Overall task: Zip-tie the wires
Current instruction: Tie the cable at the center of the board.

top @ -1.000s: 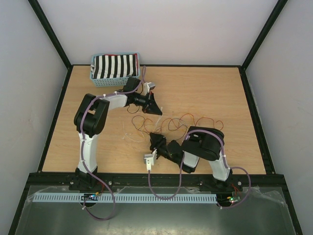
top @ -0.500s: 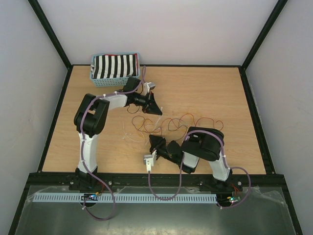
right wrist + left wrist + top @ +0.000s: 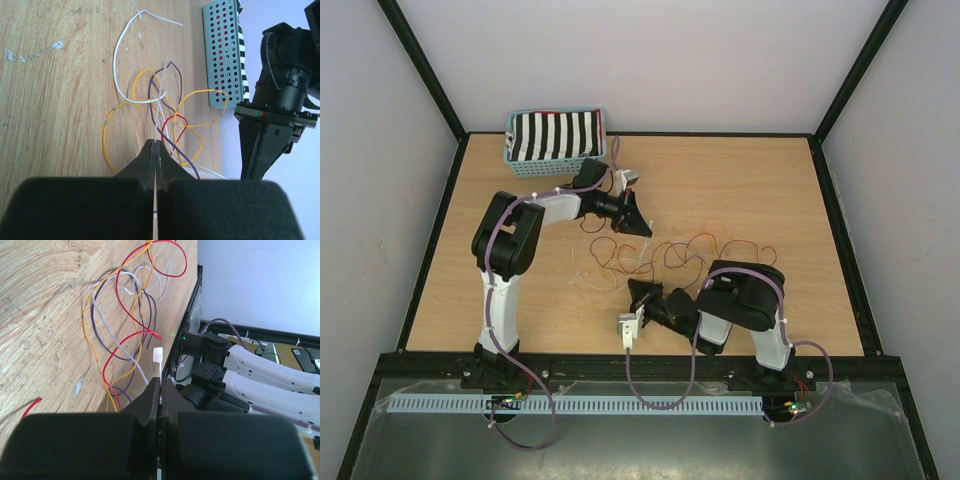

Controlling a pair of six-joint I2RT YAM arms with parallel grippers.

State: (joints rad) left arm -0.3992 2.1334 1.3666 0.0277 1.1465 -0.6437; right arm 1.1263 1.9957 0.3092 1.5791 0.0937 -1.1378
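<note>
The wires lie as thin red, orange, purple and white loops tangled mid-table, seen close in the left wrist view and the right wrist view. My left gripper is shut on a white zip tie, whose square head pokes out just past the fingertips over the wires. My right gripper sits at the tangle's near side. It is shut on the zip tie's thin pale strap, which runs from between the jaws up across the wire loops.
A light blue perforated basket holding black-and-white striped cloth stands at the back left, close behind the left arm. The left arm's wrist rises just right of the wires in the right wrist view. Thick purple arm cables hang near the bases.
My right gripper has closed from open onto the zip tie's strap and drawn slightly toward the near edge. The left gripper has stayed shut and barely moved.
</note>
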